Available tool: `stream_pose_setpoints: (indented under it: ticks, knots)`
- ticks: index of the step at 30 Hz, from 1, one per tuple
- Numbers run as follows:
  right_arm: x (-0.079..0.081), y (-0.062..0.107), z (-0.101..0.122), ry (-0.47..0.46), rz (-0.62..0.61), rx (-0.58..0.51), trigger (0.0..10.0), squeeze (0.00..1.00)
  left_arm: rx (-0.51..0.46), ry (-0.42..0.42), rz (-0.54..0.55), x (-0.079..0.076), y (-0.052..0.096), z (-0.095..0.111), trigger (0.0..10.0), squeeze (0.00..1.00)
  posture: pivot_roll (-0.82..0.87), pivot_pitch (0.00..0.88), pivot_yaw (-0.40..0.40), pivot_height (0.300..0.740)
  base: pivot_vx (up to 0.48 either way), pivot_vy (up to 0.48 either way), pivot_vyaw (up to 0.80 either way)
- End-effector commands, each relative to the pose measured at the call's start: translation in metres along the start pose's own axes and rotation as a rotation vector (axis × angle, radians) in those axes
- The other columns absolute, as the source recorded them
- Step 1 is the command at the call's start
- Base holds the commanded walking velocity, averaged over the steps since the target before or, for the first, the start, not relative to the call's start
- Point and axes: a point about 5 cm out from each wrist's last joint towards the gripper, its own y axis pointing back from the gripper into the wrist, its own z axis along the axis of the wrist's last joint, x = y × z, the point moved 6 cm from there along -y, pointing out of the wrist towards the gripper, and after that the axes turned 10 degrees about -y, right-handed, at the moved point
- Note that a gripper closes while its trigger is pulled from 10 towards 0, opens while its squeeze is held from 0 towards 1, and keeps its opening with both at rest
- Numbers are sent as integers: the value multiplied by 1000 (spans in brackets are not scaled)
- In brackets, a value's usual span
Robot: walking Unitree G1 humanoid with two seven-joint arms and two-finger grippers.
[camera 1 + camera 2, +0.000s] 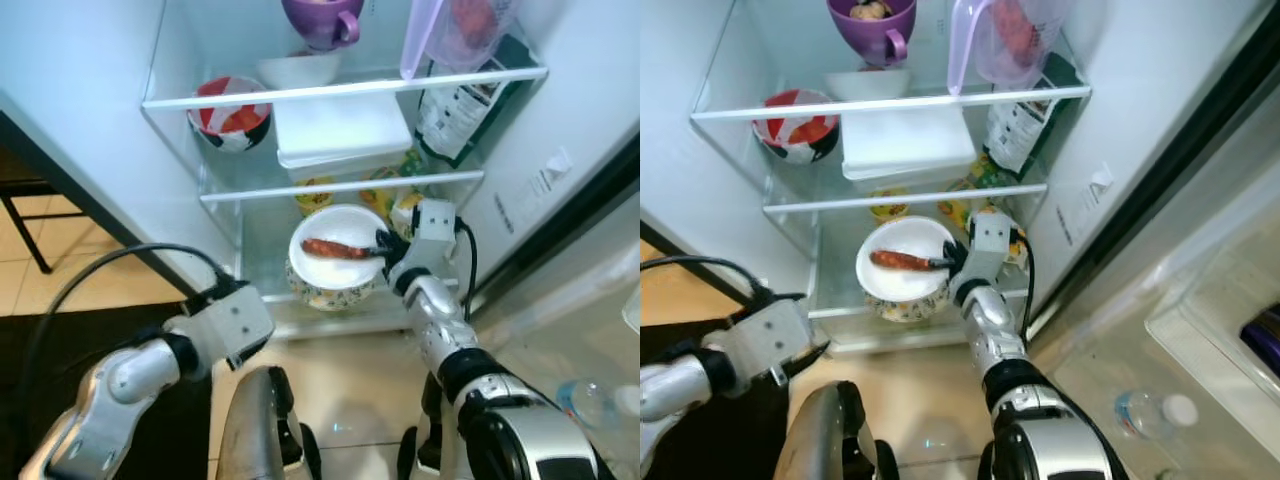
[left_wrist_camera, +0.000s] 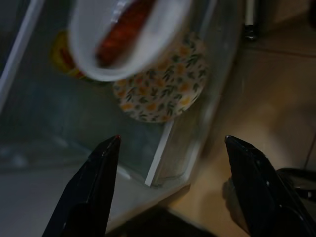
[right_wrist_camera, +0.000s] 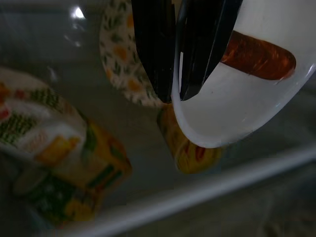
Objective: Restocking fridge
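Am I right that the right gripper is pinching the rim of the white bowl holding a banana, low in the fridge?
Not quite: the right gripper does pinch the white bowl by its rim, but it holds a reddish sausage, not a banana, as the left eye view shows.

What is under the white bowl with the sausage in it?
Under the white bowl, pinched at its rim by the right pincer, sits a flowery bowl on the bottom fridge shelf. The white bowl covers it, so what it holds is hidden.

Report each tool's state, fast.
Left tool: open, holding nothing.
Right tool: shut on the white bowl rim.
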Motion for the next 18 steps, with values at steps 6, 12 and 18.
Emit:
stream_pose_setpoints:
  ticks: [6, 12, 18]
  knots:
    - [17, 8, -27, -42, 58, 62, 10000, 0, -36, -93, -96, -11, -12, 2, 10000, 0, 100, 336, 23, 580, 0, 0, 0]
    - [33, 13, -37, -43, 134, 93, 10000, 0, -72, -178, -115, -12, -20, 4, 10000, 0, 97, 332, 26, 580, 0, 0, 0]
    - [45, 16, -40, -69, 178, 109, 10000, 0, -96, -282, -127, -15, -31, 0, 10000, 0, 95, 332, 27, 580, 0, 0, 0]
